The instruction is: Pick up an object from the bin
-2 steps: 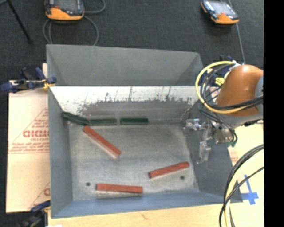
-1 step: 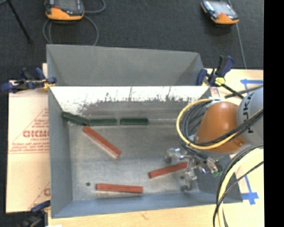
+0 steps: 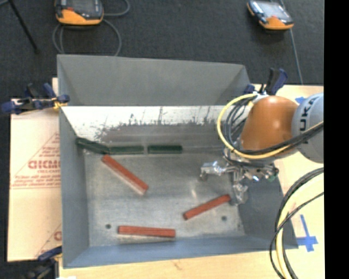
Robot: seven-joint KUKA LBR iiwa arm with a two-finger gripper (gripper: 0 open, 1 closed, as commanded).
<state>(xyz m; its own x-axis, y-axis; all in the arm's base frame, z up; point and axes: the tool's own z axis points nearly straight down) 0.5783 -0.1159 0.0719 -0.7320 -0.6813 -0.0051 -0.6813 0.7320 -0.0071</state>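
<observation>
Jaws, whether released or clenched cannot be told, at the right end of a slanted red bar (image 3: pixel 206 207) lying near the front-right corner of the grey bin (image 3: pixel 73 218).

A robot lab is shown here. A grey metal bin (image 3: pixel 71 180) is set on a wooden table (image 3: pixel 163 270). A big robot arm (image 3: pixel 308 122) with an orange cover (image 3: pixel 267 125) is held over the bin, and many cables (image 3: pixel 222 126) are looped round the arm. Two orange gadgets (image 3: pixel 79 11) with cords are laid on the dark floor (image 3: pixel 174 27).
</observation>
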